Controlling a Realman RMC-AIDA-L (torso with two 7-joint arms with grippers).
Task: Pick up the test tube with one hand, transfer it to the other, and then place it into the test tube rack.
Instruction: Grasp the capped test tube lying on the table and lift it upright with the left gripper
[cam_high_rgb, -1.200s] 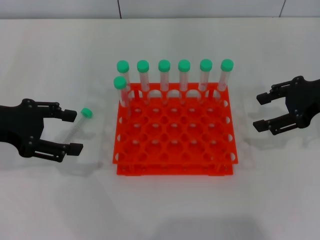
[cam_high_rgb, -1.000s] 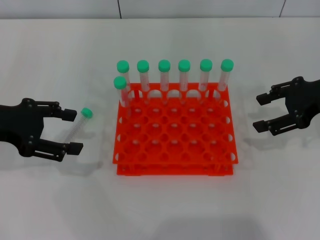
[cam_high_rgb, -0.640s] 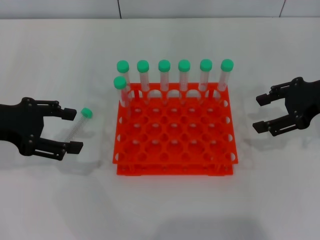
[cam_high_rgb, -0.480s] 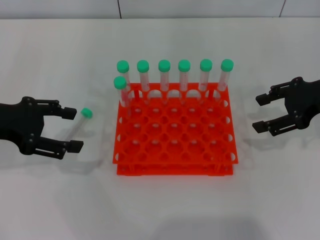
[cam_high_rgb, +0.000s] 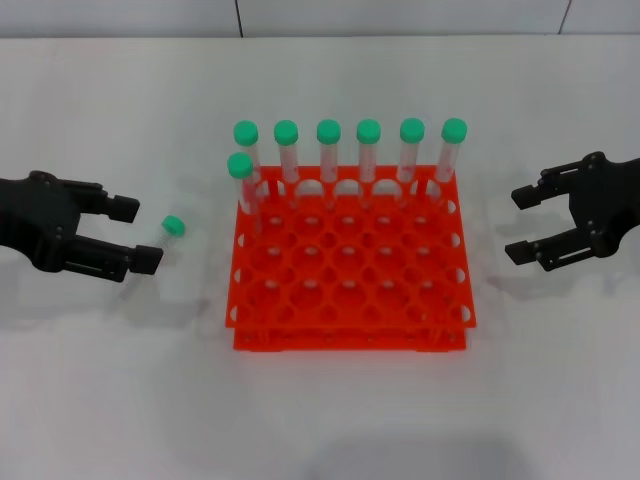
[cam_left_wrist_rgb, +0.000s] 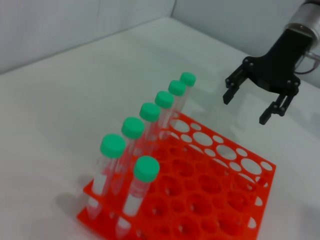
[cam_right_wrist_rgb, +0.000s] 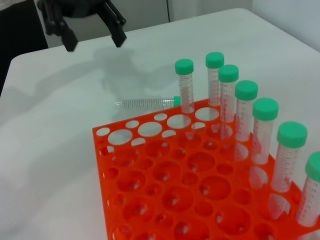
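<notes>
The test tube (cam_high_rgb: 172, 227) lies on the white table left of the rack, green cap toward the far side; the right wrist view shows its clear body (cam_right_wrist_rgb: 145, 103) flat on the table. My left gripper (cam_high_rgb: 137, 234) is open and empty, with its fingertips just left of the cap. It also shows in the right wrist view (cam_right_wrist_rgb: 95, 39), held above the table. The orange-red test tube rack (cam_high_rgb: 350, 330) stands at the centre. My right gripper (cam_high_rgb: 518, 225) is open and empty to the right of the rack; the left wrist view also shows it (cam_left_wrist_rgb: 252, 102).
Several green-capped tubes (cam_high_rgb: 328, 150) stand upright in the rack's far row, and one more (cam_high_rgb: 240, 180) stands in the second row at the left. They also show in the left wrist view (cam_left_wrist_rgb: 150, 125). The rack's other holes hold nothing.
My left gripper has moved toward the far side and a little left. The tube still lies in the same place. The right arm has not moved.
</notes>
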